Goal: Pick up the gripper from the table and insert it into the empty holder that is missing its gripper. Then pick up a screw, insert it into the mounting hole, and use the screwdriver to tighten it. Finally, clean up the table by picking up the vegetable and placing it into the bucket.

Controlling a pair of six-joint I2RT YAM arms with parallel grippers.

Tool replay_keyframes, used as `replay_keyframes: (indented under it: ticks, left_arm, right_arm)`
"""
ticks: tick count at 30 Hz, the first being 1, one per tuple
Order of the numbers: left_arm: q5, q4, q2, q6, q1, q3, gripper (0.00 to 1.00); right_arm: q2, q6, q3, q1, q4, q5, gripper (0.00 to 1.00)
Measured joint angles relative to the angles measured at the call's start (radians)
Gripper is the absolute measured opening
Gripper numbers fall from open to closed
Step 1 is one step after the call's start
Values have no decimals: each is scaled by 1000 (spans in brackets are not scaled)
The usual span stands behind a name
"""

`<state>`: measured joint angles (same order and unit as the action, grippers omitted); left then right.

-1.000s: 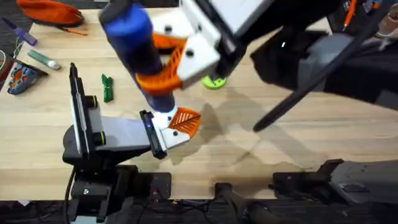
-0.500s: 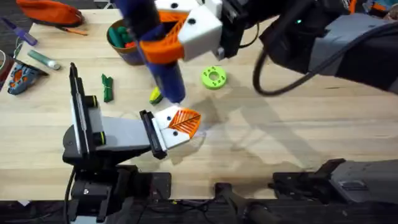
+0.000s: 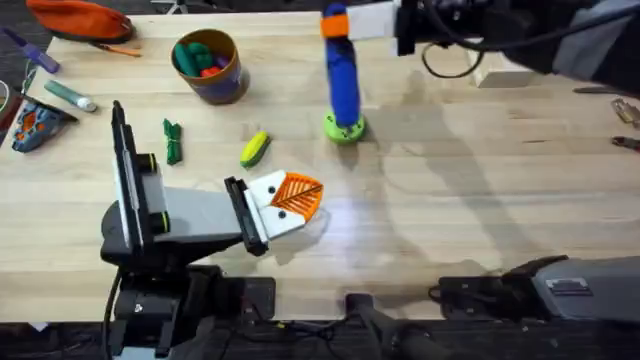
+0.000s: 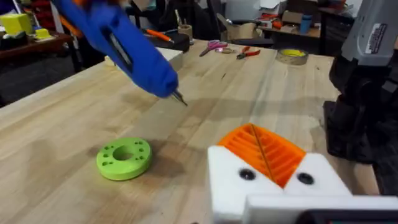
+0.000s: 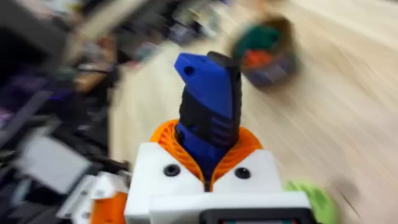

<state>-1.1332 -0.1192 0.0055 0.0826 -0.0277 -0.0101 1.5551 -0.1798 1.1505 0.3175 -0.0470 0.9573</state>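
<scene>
My right gripper (image 3: 337, 24) is shut on the blue screwdriver (image 3: 343, 80) at the far side of the table. The screwdriver's silver tip (image 4: 180, 99) hangs just above a green disc (image 3: 344, 129). In the right wrist view the screwdriver (image 5: 208, 106) stands between the orange pads (image 5: 239, 146). My left gripper (image 3: 300, 195) lies near the table's middle, its white holder (image 4: 273, 186) carrying two orange ribbed fingers (image 4: 261, 146) pressed together with nothing between them. A yellow-green vegetable (image 3: 255, 148) lies between the holder and the bucket (image 3: 210, 65). The screw is too small to make out.
A green bean-like piece (image 3: 172, 140) lies left of the vegetable. An orange pouch (image 3: 80, 18) and small tools sit at the far left corner. The left arm's base (image 4: 367, 93) stands close beside the left gripper. Bare wood spans the table's right half (image 3: 480, 200).
The right arm has carried the screwdriver away from the left holder, back toward the far side over the green disc. That uncovered the bucket and vegetable. The left arm stayed still.
</scene>
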Motion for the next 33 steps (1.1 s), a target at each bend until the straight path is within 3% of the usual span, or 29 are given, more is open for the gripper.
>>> replay_keyframes:
  ticks: [4,8,13,21,28,29,33]
  left_arm:
    - [0,0,0,0,0,0,9]
    - [0,0,0,0,0,0,9]
    - [0,0,0,0,0,0,9]
    - [0,0,0,0,0,0,9]
    - [0,0,0,0,0,0,9]
    - [0,0,0,0,0,0,9]
    - [0,0,0,0,0,0,9]
  right_arm:
    - [0,186,70,-25,311,-190,24]
    - [0,382,160,-26,511,-392,24]
    - [0,577,223,-26,626,-604,24]
    - [0,789,225,-26,808,-878,24]
    - [57,1066,225,-26,841,-977,24]
    - [122,1216,225,-26,838,-992,24]
    - [219,1361,225,-26,839,-999,24]
